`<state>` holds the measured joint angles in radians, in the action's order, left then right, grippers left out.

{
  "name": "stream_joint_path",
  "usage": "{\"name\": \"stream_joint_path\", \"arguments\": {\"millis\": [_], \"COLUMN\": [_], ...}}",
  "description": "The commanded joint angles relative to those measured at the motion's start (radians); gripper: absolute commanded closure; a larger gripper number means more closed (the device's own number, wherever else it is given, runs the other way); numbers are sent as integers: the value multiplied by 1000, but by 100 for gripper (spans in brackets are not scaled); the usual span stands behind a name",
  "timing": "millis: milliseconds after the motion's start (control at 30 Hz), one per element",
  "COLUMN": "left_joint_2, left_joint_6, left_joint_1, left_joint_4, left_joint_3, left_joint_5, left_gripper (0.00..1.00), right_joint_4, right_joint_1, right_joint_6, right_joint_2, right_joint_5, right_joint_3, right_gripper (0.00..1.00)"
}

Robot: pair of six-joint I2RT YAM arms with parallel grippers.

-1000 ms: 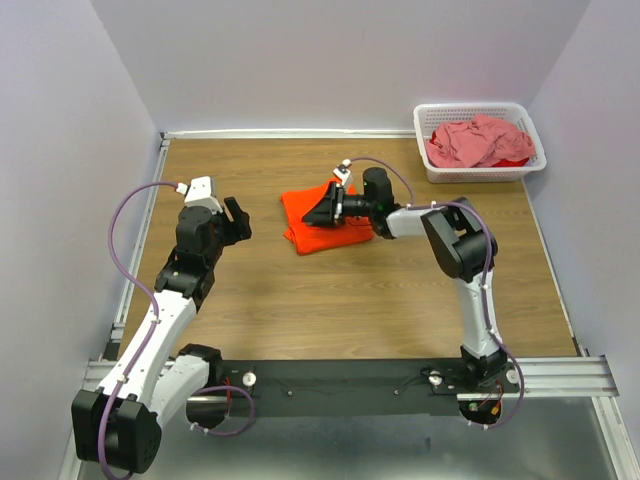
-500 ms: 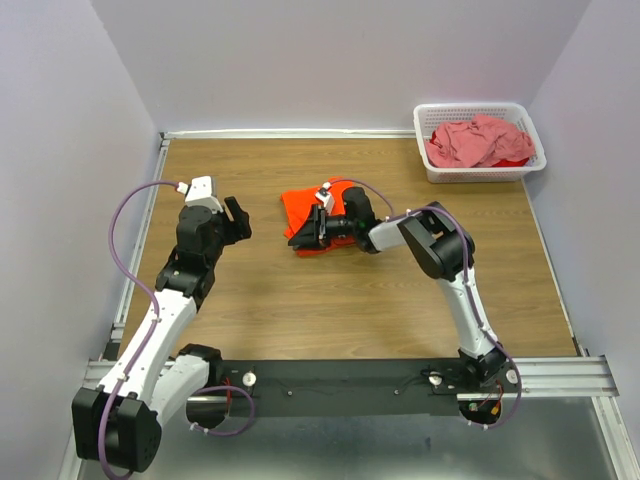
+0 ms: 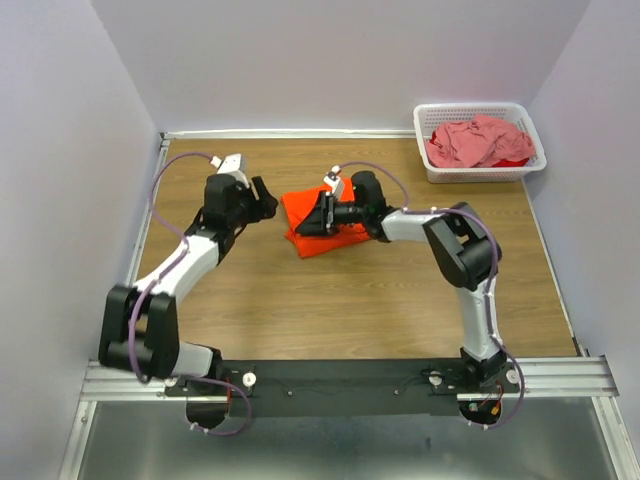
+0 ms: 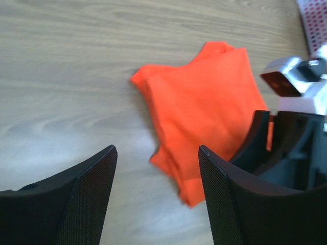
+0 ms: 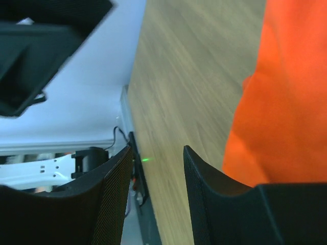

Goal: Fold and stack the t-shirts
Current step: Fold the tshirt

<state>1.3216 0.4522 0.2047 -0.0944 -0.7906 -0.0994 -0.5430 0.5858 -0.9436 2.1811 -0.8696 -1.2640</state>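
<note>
The bright orange t-shirt [image 3: 296, 209] lies folded on the wooden table near the middle. It also shows in the left wrist view [image 4: 204, 102] and in the right wrist view [image 5: 291, 102]. My right gripper [image 3: 306, 224] hovers low over the shirt's left part, open and empty [image 5: 157, 149], with bare table between its fingers. My left gripper [image 3: 268, 204] is just left of the shirt, open and empty [image 4: 156, 151], and faces it. The dusty pink t-shirt [image 3: 475, 140] lies crumpled in the basket.
The white lattice basket [image 3: 470, 108] stands at the back right corner of the table. The right gripper's black body [image 4: 291, 148] sits close to my left fingers. Walls close off the table's left, back and right edges.
My left arm has swung forward and to the right, up to the orange shirt's left edge. My right gripper moved left across the shirt, then back a little; the shirt stays folded.
</note>
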Motion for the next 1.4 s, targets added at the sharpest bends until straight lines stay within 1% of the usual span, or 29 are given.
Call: {"name": "stream_joint_path", "arguments": {"millis": [0, 67, 100, 133, 167, 233, 333, 367, 433, 667, 733, 800, 900, 967, 1000, 1033, 1067, 1100, 1133, 1200, 1233, 1367], "left_joint_2": [161, 224, 284, 312, 367, 418, 507, 527, 602, 705, 712, 711, 702, 688, 665, 650, 631, 592, 568, 522, 475, 354], "left_joint_6": [26, 39, 42, 52, 55, 63, 62, 57, 54, 92, 95, 102, 95, 79, 75, 74, 71, 65, 59, 48, 34, -9], "left_joint_1": [-1, -1, -1, -1, -1, -1, -1, -1, -8, -51, -67, -73, -79, -79, -79, -79, -79, -79, -79, -79, -79, -73], "left_joint_4": [-125, -162, -185, -197, -206, -228, -235, -235, -219, -173, -156, -157, -122, -93, -87, -77, -68, -51, -42, -21, 4, 74], "left_joint_3": [-100, -153, -168, -200, -217, -248, -309, -318, -347, -369, -365, -366, -397, -415, -418, -418, -420, -420, -415, -409, -398, -355], "left_joint_5": [-167, -212, -223, -252, -264, -307, -321, -318, -297, -269, -263, -267, -254, -243, -243, -243, -238, -224, -215, -195, -172, -106], "left_gripper": [30, 34, 40, 45, 54, 61, 64, 68, 70, 73, 73, 75, 75, 71, 68, 62, 59, 51, 47, 41, 37, 33], "right_joint_4": [259, 267, 268, 267, 267, 268, 268, 267, 267, 276, 293, 333, 419, 487, 508, 527, 573, 590, 610, 676, 698, 767], "right_joint_1": [-76, -104, -133, -147, -173, -193, -230, -237, -256, -290, -300, -304, -305, -305, -305, -305, -305, -304, -304, -304, -300, -288], "right_joint_6": [217, 226, 226, 229, 232, 239, 250, 256, 264, 284, 289, 327, 382, 422, 433, 445, 459, 482, 496, 537, 548, 572], "right_joint_2": [-113, -142, -148, -156, -171, -184, -201, -205, -208, -211, -221, -230, -242, -245, -250, -253, -256, -259, -254, -241, -222, -184], "right_joint_5": [69, 67, 60, 60, 60, 61, 60, 60, 64, 96, 119, 153, 205, 247, 265, 315, 339, 365, 404, 431, 449, 449], "right_joint_3": [-44, -13, -2, 12, 38, 64, 106, 116, 141, 187, 186, 169, 117, 88, 72, 52, 42, 22, 6, -23, -55, -101], "right_gripper": [48, 48, 48, 49, 49, 49, 49, 50, 50, 50, 50, 50, 49, 48, 47, 45, 44, 42, 41, 40, 40, 40]}}
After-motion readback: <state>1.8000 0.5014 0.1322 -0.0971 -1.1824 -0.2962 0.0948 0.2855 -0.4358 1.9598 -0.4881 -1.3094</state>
